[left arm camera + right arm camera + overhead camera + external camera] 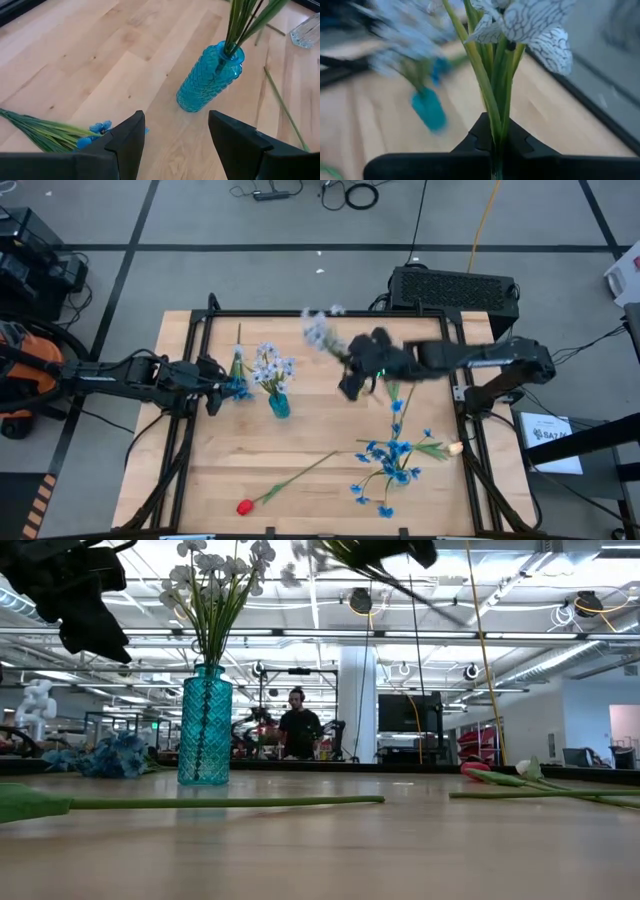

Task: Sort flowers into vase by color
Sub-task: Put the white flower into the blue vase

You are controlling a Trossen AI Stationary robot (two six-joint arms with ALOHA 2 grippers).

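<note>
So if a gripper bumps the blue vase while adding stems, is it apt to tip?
Probably somewhat. The blue vase is tall and narrow, with pale flowers rising well above its neck, so it looks top-heavy. It seems to be glass, so likely fairly weighty and slow to slide on the wooden table, though fragile if toppled.

A vase (pixel 279 404) stands left of centre on the table (pixel 310 442), sprays (pixel 270 366) in it. Loose flowers (pixel 392 458) lie right; one tulip (pixel 246 506) lies near-left

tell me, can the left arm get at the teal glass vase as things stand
Probably yes: the left end effector is open and empty, facing the teal glass vase, with blue flowers lying on the wooden table partly between, close to the gripper.
</note>
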